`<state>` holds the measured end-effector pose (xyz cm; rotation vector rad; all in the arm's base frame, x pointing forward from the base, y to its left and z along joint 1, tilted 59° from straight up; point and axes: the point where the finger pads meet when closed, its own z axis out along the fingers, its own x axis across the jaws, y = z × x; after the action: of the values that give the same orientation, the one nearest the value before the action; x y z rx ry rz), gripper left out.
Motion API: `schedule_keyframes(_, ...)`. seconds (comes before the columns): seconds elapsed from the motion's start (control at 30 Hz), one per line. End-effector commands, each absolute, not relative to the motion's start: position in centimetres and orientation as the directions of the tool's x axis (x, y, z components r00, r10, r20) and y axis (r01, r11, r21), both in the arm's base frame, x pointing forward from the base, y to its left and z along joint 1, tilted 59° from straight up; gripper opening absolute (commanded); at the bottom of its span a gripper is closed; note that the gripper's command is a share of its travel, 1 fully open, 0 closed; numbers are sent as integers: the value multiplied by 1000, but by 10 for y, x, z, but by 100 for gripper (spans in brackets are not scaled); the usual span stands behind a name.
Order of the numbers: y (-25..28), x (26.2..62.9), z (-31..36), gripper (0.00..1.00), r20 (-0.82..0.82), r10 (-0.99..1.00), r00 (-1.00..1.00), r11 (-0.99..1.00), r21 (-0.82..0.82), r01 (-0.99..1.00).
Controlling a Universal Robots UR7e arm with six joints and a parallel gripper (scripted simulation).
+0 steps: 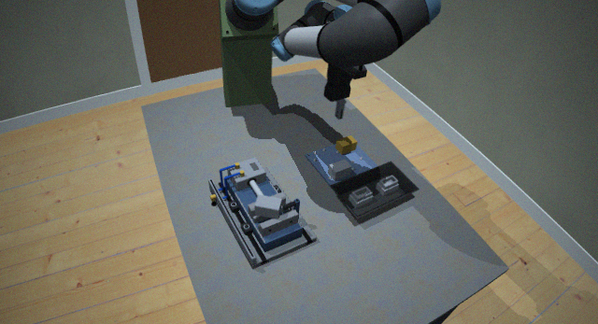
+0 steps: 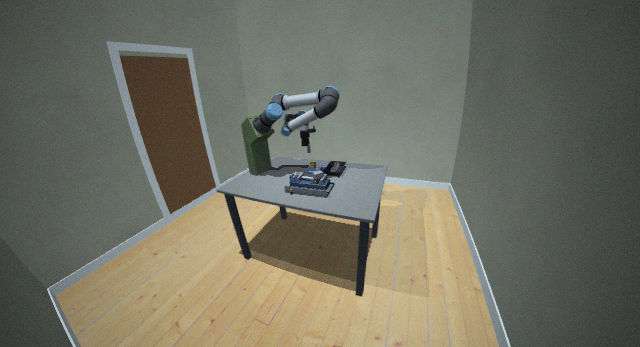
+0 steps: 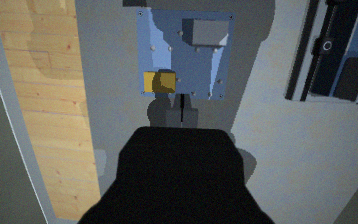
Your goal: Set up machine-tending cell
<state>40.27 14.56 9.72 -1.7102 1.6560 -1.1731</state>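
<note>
Small machine-tending cell set up in plain room, as I see it from here. Grey table (image 2: 350, 197) on dark legs stands on plank floor (image 2: 280, 307), pale green walls, brown door (image 2: 165, 132) in white frame (domestic-looking, not factory hall). Workshop kit on table says otherwise: blue vise (image 1: 262, 212) with hoses, blue infeed plate (image 1: 322, 158) with pins, black outfeed tray (image 1: 406, 186), arm on green pedestal (image 2: 256, 152) at table's back edge.

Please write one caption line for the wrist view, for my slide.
Shut, empty claw above the infeed plate, near the brass blank at its corner.
</note>
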Motion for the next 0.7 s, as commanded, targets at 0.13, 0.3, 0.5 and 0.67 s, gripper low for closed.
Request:
schedule_keyframes(0.13, 142, 415, 90, 0, 244, -965, -101, -150, -822, -549)
schedule_keyframes(0.3, 141, 421, 85, 0, 244, -965, -101, -150, -822, -549)
schedule_keyframes(0.5, 139, 429, 81, 0, 244, -965, -101, -150, -822, -549)
schedule_keyframes(0.67, 138, 432, 79, 0, 244, -965, -101, -150, -822, -549)
